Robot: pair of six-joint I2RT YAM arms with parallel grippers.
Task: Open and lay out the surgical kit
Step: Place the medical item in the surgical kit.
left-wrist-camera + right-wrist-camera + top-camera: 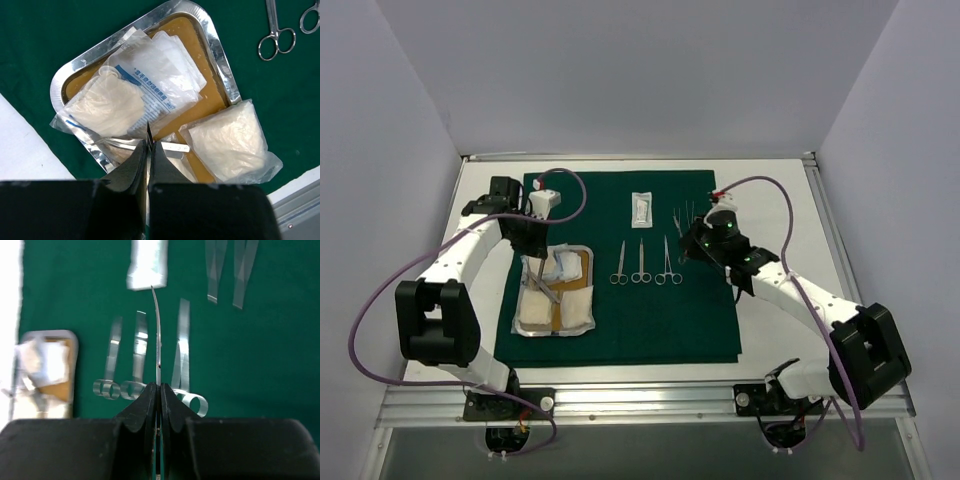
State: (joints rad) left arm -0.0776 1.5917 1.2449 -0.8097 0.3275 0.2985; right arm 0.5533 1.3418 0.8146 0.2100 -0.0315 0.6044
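Left claw is seen clenched low over the tray, tips shut just above a thin steel instrument lying across the gauze packets. Whether that instrument is actually pinched cannot be told. The tray sits at the left side of the green cloth, which is spread flat on the surface. The tan liner is visible under the packets, and one packet overhangs the tray rim.

Risk here: if the instrument is lifted, a packet could be dragged out or the tray shifted, since the plastic lies right against the steel.

At mid cloth three ring-handled instruments are laid in a row, with a white packet beyond them.

Right claw is clenched on a curved steel instrument sticking forward from the tips, held above the cloth just right of the row. Tweezers lie near, further back.

Risk here: the pinch is narrow, so the piece could be swivelled or dropped. It could also be set across the neighbouring handles, or the cloth snagged by its point.
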